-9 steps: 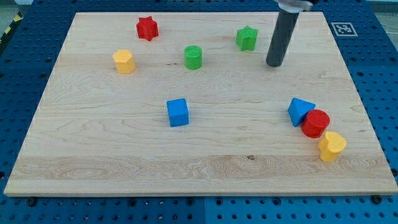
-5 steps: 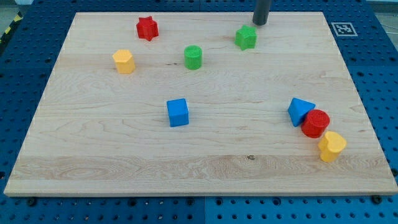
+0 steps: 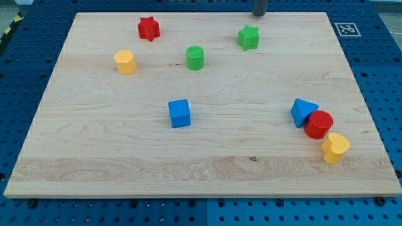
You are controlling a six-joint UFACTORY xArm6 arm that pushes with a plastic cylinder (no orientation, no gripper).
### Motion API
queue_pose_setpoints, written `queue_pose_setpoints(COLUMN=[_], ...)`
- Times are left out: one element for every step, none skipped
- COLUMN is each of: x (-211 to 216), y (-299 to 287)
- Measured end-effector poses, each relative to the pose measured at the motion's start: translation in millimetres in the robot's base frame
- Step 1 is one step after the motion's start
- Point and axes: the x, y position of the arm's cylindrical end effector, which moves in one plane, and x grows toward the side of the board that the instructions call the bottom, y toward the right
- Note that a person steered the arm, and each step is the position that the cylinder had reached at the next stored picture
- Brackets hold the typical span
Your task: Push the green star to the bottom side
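Observation:
The green star [image 3: 249, 37] sits on the wooden board [image 3: 251, 163] near the view's top, right of centre. My tip [image 3: 259, 14] is at the board's top edge, just above and slightly right of the green star, a small gap apart from it. Only the rod's lowest part shows.
A green cylinder [image 3: 195, 57] lies left of the star. A red star [image 3: 149, 28] and a yellow block [image 3: 125, 62] are at the upper left. A blue cube [image 3: 179, 113] is near the middle. A blue triangular block [image 3: 303, 112], red cylinder [image 3: 319, 124] and yellow block [image 3: 335, 147] cluster at the right.
My tip has moved from right of the green star up and left to the board's top edge above the star. No block has moved.

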Motion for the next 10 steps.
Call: queue_pose_setpoints(x=[-0.4, -1.1, 0.3, 0.3, -0.2, -0.1, -0.5, 0.0, -0.3, -0.3], y=[0.0, -2.6, -3.5, -3.5, -7.2, -10.2, -11.1, -11.6, -12.4, -15.2])
